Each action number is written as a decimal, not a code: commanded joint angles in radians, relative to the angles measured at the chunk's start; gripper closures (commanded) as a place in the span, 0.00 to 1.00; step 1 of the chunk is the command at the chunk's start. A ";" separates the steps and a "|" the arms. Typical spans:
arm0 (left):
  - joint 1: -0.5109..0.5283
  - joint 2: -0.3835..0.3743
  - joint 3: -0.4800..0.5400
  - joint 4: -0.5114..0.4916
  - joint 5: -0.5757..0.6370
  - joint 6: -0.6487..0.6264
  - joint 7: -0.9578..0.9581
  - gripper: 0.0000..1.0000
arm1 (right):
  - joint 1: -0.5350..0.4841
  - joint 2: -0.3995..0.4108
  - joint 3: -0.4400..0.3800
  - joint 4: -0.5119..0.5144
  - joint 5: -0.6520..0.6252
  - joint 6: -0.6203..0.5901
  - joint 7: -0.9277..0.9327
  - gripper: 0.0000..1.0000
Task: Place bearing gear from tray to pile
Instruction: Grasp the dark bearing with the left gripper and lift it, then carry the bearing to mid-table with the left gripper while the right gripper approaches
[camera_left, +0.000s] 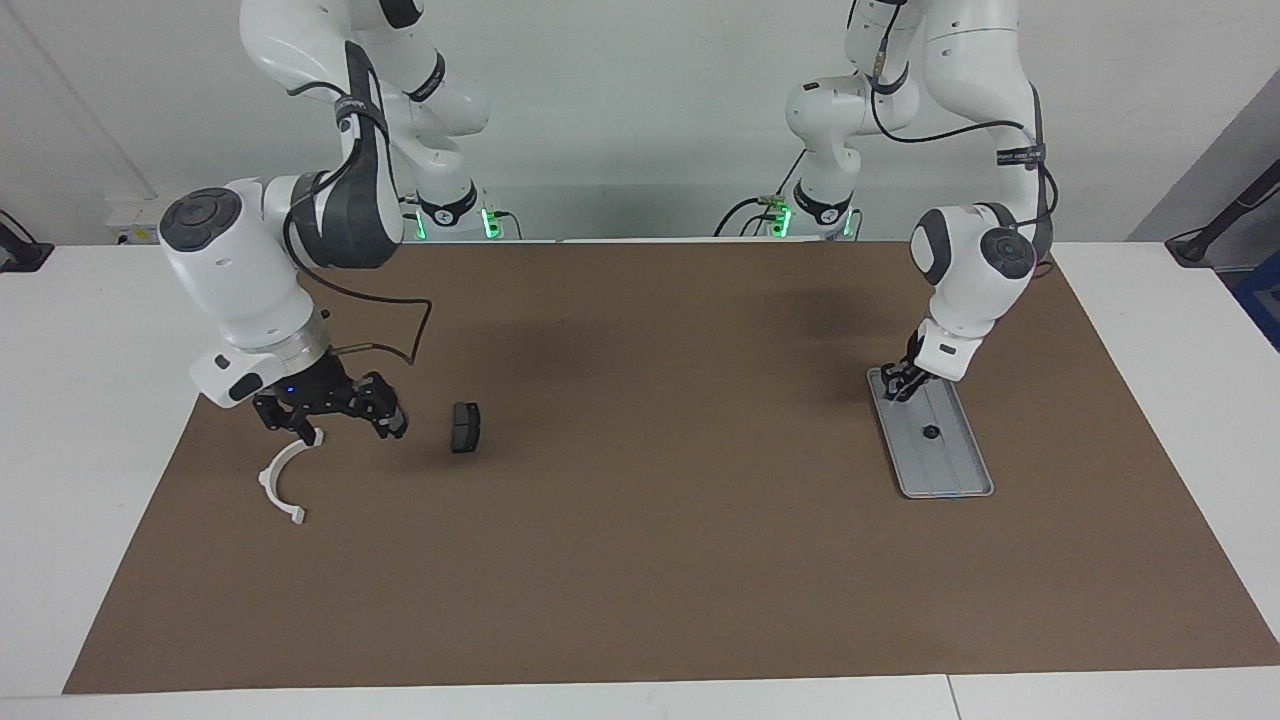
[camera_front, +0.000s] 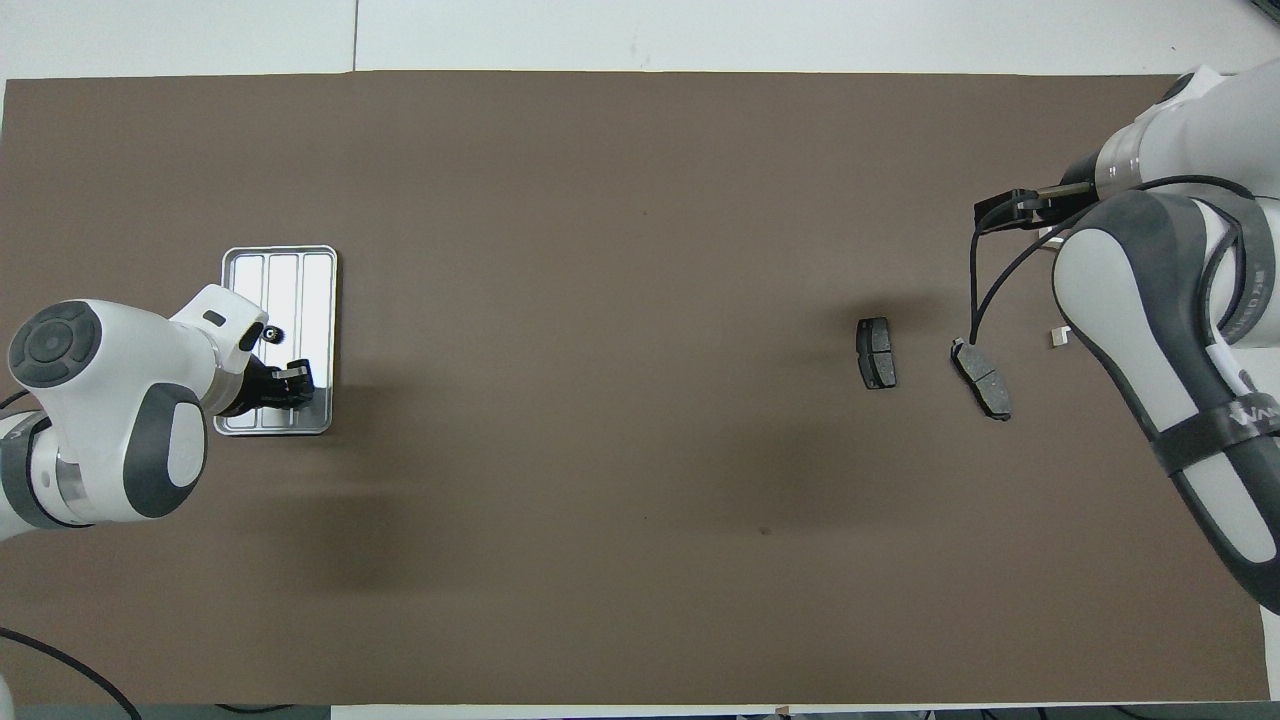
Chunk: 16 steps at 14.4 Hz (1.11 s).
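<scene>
Left gripper (camera_left: 901, 386) down at the end of the tray (camera_left: 955, 475) nearest the robots, tips at or just above the tray floor; whether its jaws are open, closed or around a part cannot be told from either view, since the wrist housing and the tips themselves cover that spot. One bearing gear (camera_left: 930, 432), a small dark round part, lies on the tray floor about midway along its length, apart from the left gripper and farther from the robots than it; from overhead the same gear shows just beside the left arm's white wrist housing. Tray is silver-grey, ridged lengthwise, and sits flat on the brown mat (camera_left: 660, 560) toward the left arm's end of the table. Right gripper (camera_left: 350, 428) hangs with jaws spread and nothing between them, well above the mat toward the right arm's end, one fingertip over the upper end of the white half-ring bracket (camera_left: 275, 480); it is not in contact with the bracket. Pile: the bracket lies flat on the mat; one dark brake pad (camera_left: 465, 427) rests beside the right gripper, toward the table's middle; a second brake pad (camera_front: 982, 378) lies between the first pad and the bracket, seen only from overhead. Pile and tray are well apart
</scene>
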 joint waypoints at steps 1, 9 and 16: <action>-0.018 0.007 0.005 0.134 0.018 -0.153 -0.082 1.00 | -0.015 0.002 0.009 0.004 0.002 0.017 -0.037 0.00; -0.280 0.099 0.005 0.403 0.007 -0.281 -0.539 1.00 | -0.010 0.006 0.009 -0.002 0.001 0.031 -0.040 0.00; -0.521 0.370 0.010 0.693 0.021 -0.260 -0.912 1.00 | -0.023 0.006 0.009 -0.008 0.001 0.032 -0.063 0.00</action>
